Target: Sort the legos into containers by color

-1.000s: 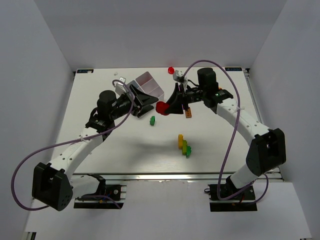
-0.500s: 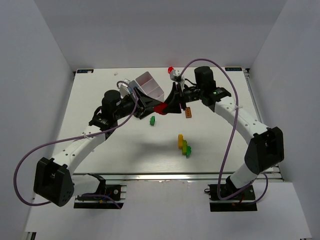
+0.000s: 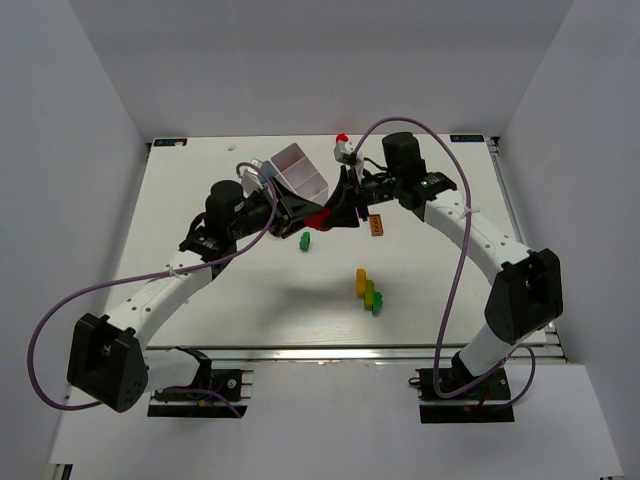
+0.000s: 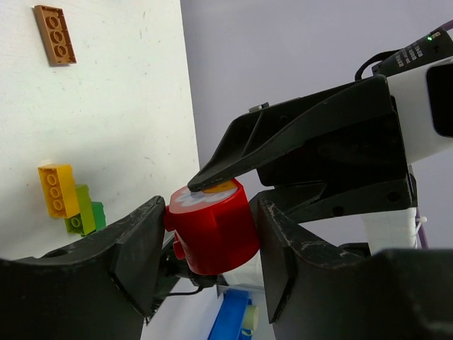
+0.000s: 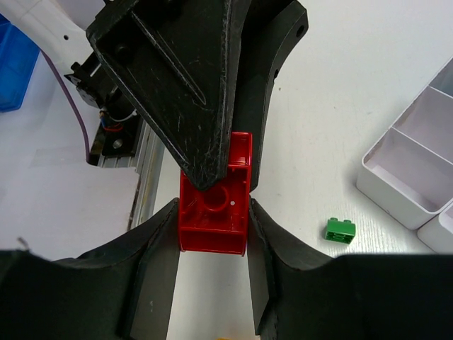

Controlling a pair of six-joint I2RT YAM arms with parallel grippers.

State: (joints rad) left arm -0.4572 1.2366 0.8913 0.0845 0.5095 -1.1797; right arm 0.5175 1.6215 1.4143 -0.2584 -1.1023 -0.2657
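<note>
The red brick [image 5: 215, 237] hangs above the table [image 3: 250, 300], near the white tray [image 5: 386, 185], clamped between the fingers of the right gripper [image 5: 212, 207]. The left gripper [image 4: 209, 212] presses both its sides and seems to grip it too. A green brick [image 5: 340, 231] lies below

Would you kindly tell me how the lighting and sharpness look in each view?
Top view: even light, faint soft shadows on the white table, no glare. Left wrist view: the red plastic brick is sharp, the black claw fingers dark. Right wrist view: the small green brick is crisp.
</note>
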